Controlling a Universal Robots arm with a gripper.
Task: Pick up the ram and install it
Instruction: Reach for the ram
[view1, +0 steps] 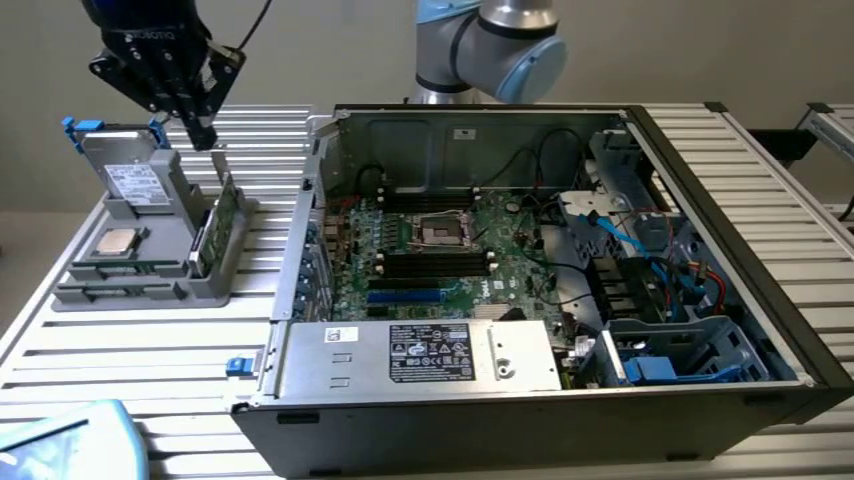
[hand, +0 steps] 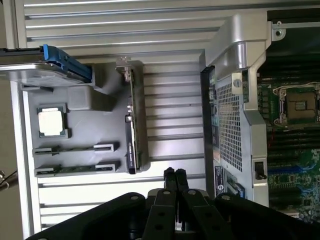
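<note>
The ram (view1: 120, 269) (hand: 75, 148) is seated flat in a slot of the grey tray (view1: 200, 288) (hand: 85, 102), at the tray end furthest from the hard drive (view1: 131, 183). A second stick (view1: 114, 293) (hand: 75, 168) appears to be seated in the neighbouring slot, parallel to the first. Neither is held or touched.

The long axis of the ram is set crosswise to the wider card (view1: 220, 225) (hand: 131, 120), which is stood on edge along the tray side facing the computer case (view1: 534, 400).

The gripper (view1: 206, 140) (hand: 174, 174) is raised well above the table (view1: 147, 400). Its fingers are pressed fully together and nothing is gripped. In the wrist view the tips are seen over bare table slats between the tray and the case, so the ram is judged to lie below the gripper and off to the side away from the case, beyond the card. The fingers are set side by side along the ram's length, not across it.

Counted:
- gripper: one
- sticks in the tray: two, as far as can be told
- processor chip (view1: 118, 240) (hand: 51, 121): one
- wider card: one
- hard drive: one
- case, open: one
</note>
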